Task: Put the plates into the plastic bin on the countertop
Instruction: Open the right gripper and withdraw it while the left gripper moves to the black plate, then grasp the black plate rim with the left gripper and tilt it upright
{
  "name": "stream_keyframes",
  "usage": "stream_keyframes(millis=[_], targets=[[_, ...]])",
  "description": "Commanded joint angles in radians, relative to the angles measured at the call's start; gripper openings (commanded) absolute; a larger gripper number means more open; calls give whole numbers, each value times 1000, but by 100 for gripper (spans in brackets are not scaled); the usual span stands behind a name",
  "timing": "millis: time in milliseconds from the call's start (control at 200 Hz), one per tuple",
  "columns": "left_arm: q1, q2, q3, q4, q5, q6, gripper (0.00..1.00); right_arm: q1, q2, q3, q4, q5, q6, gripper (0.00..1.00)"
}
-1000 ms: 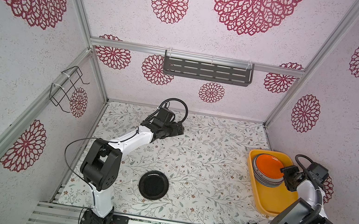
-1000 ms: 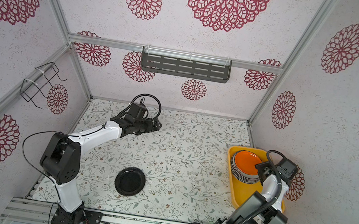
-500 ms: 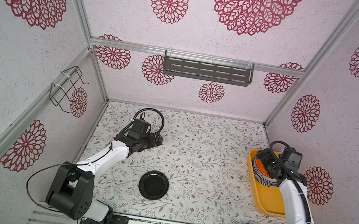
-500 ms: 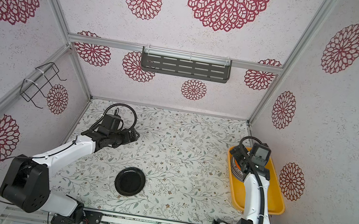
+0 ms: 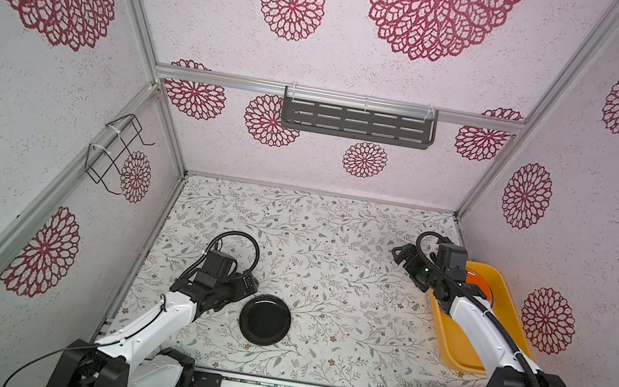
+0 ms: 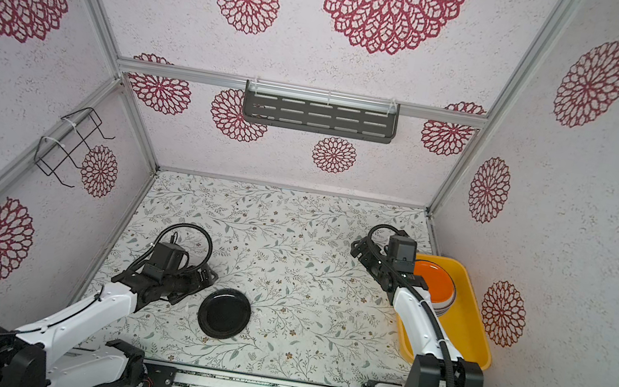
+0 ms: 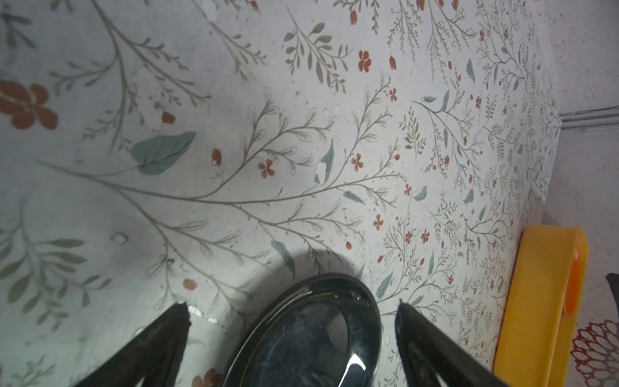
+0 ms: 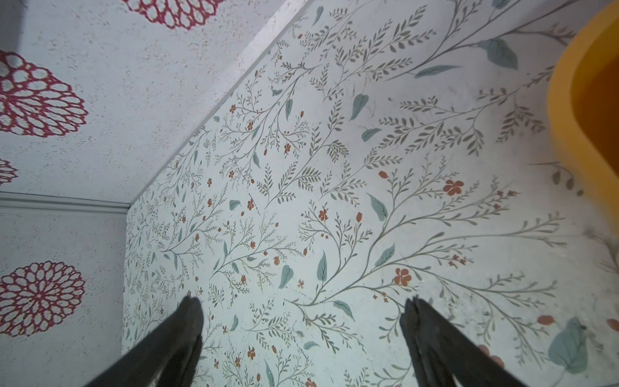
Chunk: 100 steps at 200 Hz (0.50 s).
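Note:
A black plate (image 5: pixel 265 319) (image 6: pixel 224 313) lies flat on the leafy countertop (image 5: pixel 331 257), near its front. My left gripper (image 5: pixel 246 283) (image 6: pixel 210 275) hovers at the plate's left rim, open and empty. In the left wrist view the plate (image 7: pixel 308 335) sits between and just beyond the spread fingertips (image 7: pixel 182 313). The yellow-orange plastic bin (image 5: pixel 511 315) (image 6: pixel 477 330) stands at the right wall and holds a stack of plates, orange on top (image 6: pixel 434 286) (image 5: pixel 482 281). My right gripper (image 5: pixel 399 253) (image 6: pixel 358 248) (image 8: pixel 301 301) is open and empty over bare countertop left of the bin (image 8: pixel 569 100).
A dark slotted shelf (image 5: pixel 356 123) hangs on the back wall, high above the counter. A black wire rack (image 5: pixel 114 153) is fixed to the left wall. Red-floral walls close in the counter on three sides. My right arm crosses above the bin's left rim.
My left gripper drew back from the far middle of the counter to the black plate. My right gripper opened, left the orange plate on the stack and swung left out of the bin.

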Motion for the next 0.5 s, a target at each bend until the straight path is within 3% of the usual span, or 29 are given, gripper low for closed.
stream_keyframes(millis=[0,495], targets=[[-2,-65,-30,15,24,-32,95,15,12,56,56,-13,14,97],[-94,-24,-118,92,56,-48,84,25,102,149,90,5,12,99]])
